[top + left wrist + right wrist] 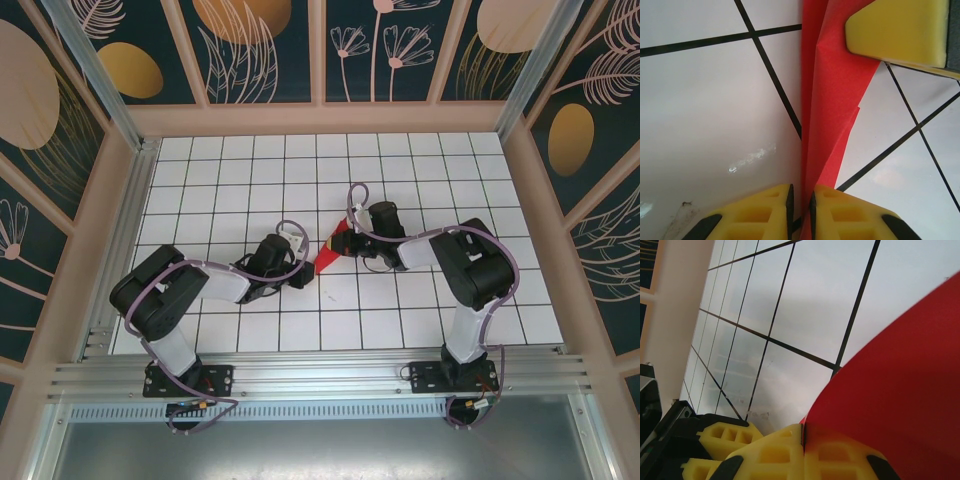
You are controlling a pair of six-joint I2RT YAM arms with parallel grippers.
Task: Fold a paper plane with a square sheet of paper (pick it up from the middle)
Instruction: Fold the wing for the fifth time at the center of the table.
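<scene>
Thin bright red sheet of paper (330, 252), creased into a narrow folded shape, strung between the two tools over the white, black-gridded counter (250, 160).

Right tool (802, 432) clamped fully shut on one edge, yellow foam pads pressed together, red surface sweeping up and away to the right of them. Probably placed there as an anchor: sheet kept lifted and taut, layers kept from sliding out of line.

Left tool (801, 195) set astride the fold at the opposite end. Pads nearly together, folded edge standing upright in the sliver between. Not yet biting, just short of contact, with a hairline of space showing beside the left-hand pad. Straight ahead of this tool, the red layers (830, 100) running up toward the right tool's yellow pad (900, 30), planted on the far end at upper right.

Likely reason for that stance: a pinch right on the ridge, to sharpen the crease against the other tool's hold.

From above, left tool (300, 270) and right tool (352, 243) nose to nose, sheet bridging the short gap.

Judged mid-fold, no pointed dart yet. Thin paper about to be held at both ends, so liable to tear under any pull apart.
</scene>
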